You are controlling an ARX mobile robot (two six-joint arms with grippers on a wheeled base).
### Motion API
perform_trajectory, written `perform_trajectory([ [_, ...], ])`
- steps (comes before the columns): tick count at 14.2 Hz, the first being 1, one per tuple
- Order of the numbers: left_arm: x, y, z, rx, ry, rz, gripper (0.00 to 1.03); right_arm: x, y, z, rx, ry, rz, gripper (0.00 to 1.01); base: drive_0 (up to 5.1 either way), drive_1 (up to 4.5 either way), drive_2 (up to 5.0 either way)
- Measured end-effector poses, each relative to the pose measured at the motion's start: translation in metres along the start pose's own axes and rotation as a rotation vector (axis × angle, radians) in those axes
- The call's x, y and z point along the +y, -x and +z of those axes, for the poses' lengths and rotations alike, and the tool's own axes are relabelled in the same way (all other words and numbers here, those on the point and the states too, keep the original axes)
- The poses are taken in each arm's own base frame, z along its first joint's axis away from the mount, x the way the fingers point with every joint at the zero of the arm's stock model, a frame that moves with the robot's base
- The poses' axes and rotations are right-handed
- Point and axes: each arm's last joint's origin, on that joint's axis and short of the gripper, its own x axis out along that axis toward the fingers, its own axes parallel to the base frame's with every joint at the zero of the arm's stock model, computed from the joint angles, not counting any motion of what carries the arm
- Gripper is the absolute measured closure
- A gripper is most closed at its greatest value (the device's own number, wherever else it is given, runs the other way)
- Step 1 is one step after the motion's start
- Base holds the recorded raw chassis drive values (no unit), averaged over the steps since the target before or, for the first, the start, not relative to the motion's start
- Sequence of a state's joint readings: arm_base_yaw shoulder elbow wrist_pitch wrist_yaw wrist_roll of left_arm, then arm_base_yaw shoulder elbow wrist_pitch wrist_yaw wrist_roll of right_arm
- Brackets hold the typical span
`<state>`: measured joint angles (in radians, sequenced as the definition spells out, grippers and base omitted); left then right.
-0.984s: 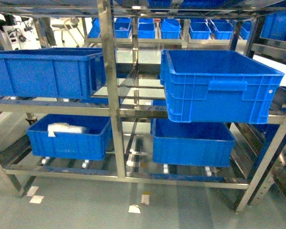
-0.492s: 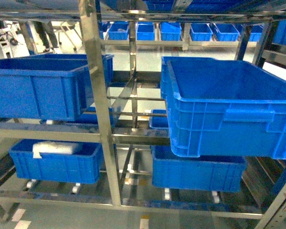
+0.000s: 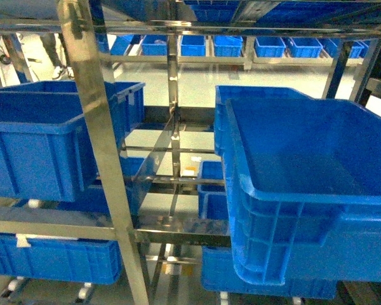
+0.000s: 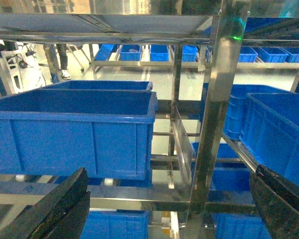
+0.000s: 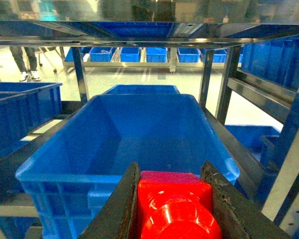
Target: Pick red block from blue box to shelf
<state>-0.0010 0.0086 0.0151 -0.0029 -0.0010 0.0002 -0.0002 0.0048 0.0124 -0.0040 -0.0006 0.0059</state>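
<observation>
In the right wrist view my right gripper (image 5: 170, 172) is shut on the red block (image 5: 174, 204), a glossy red brick with its round stud facing the camera. The block hangs in front of the steel shelf (image 5: 80, 74), just before the near rim of an open dark blue crate (image 5: 139, 129). In the left wrist view my left gripper (image 4: 170, 172) is open with nothing between its fingers and faces a shelf upright (image 4: 217, 99). The head view shows the shelf (image 3: 95, 140) close up and neither gripper. The blue box is out of view.
Dark blue ribbed crates fill the shelf tiers: one at the left (image 3: 32, 140), a large one at the right (image 3: 305, 190), others below (image 3: 51, 257). A row of small blue bins (image 3: 209, 46) lines a far rack. A person's legs (image 5: 25, 62) stand behind at the left.
The head view has closed in on the shelf. The crates have grown larger and the lower tier has moved down, and the floor in front has slid out of the bottom of the frame.
</observation>
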Motion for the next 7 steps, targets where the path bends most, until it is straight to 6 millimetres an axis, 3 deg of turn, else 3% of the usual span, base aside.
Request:
perform_trajectory([
  [1,0.0,0.0,-0.0001,0.001,0.0,0.0,0.05,0.0,0.0,-0.0002,0.002,0.0,0.0,0.73,0.1,3.95,-3.7],
  [7,0.0,0.0,0.0,0.0,0.0,0.0,0.05,0.0,0.0,-0.0001,0.001,0.0,0.0,0.73,0.0,0.0,0.0],
])
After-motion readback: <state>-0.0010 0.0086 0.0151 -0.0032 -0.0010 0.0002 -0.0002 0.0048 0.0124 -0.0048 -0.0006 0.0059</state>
